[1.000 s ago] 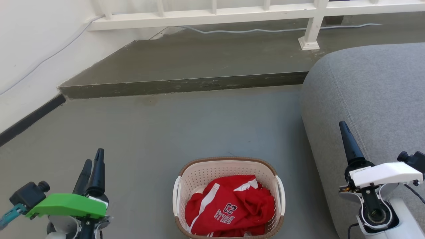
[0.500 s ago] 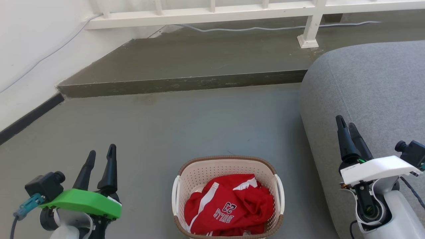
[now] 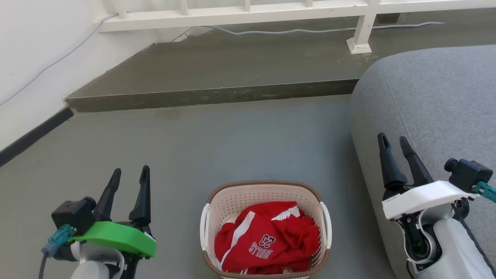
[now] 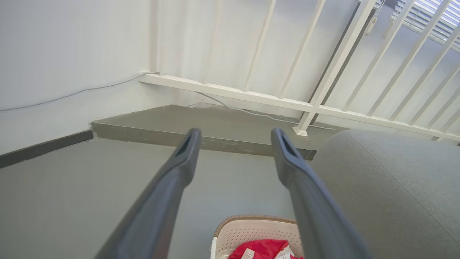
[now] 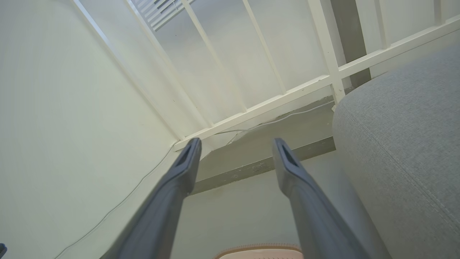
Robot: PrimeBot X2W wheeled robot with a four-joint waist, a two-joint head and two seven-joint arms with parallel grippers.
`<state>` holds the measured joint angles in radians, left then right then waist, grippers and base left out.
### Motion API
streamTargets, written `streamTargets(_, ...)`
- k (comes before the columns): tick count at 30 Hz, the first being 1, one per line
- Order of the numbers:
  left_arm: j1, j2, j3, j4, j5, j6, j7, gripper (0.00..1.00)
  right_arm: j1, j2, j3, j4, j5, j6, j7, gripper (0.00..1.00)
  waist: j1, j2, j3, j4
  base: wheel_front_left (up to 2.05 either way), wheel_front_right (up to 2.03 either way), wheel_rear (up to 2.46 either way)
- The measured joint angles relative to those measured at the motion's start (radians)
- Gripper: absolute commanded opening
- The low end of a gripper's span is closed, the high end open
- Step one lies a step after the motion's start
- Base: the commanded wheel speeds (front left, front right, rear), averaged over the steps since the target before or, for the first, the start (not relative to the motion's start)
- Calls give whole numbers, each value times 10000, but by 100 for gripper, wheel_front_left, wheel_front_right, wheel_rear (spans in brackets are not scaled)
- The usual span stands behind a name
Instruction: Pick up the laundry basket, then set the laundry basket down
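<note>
The laundry basket (image 3: 248, 197), cream with perforated walls, a brown rim and white side handles, stands on the grey floor at the bottom centre of the head view. A crumpled red jersey (image 3: 267, 240) lies inside it. My left gripper (image 3: 131, 175) hovers open to the basket's left, apart from it, nothing between its fingers. My right gripper (image 3: 394, 141) is open on the basket's right, in front of the grey sofa. The left wrist view catches the basket's far rim (image 4: 251, 218) low between the left gripper's (image 4: 234, 136) fingers. In the right wrist view the rim (image 5: 258, 248) peeks at the bottom edge below the right gripper (image 5: 235, 145).
A grey sofa (image 3: 434, 100) fills the right side, close to the basket. A raised concrete step (image 3: 209, 95) crosses the floor ahead, with a white railing (image 3: 248, 13) and a cable (image 3: 294, 31) behind it. A white wall (image 3: 35, 58) with a dark skirting runs along the left.
Both arms have swung inward toward the basket. Each gripper's fingers, seen nearly in line a second ago, now show spread apart. The basket has stayed in place.
</note>
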<state>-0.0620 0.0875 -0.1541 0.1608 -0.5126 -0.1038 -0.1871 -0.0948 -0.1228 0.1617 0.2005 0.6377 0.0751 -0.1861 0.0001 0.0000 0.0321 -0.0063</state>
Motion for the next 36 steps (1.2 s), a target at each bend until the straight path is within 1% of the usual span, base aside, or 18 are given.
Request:
streamTargets(3,-2,-23,-42,-52,479,0,-77,100,-1,6,65,15,-523,-153,-86,100,0,0,14,-4,0,0,0)
streamTargets(12,-12,-69,-86,-146,1772,0,-364,100,-15,46,167,104,-1829,-249,-368,100,0,0,64,-13,0,0,0)
streamTargets(14,-13,-79,-96,-161,2008,0,-481,100,-34,54,188,111,-2167,-334,-470,100,0,0,73,-14,0,0,0)
streamTargets(19,-29,-100,-104,-270,2656,0,-621,100,-103,127,255,111,-2800,-334,-642,100,0,0,90,-17,0,0,0)
streamTargets(36,-38,-274,-17,-293,2725,-31,-648,100,-114,295,102,328,-2993,-320,-644,100,0,0,130,-21,0,0,0)
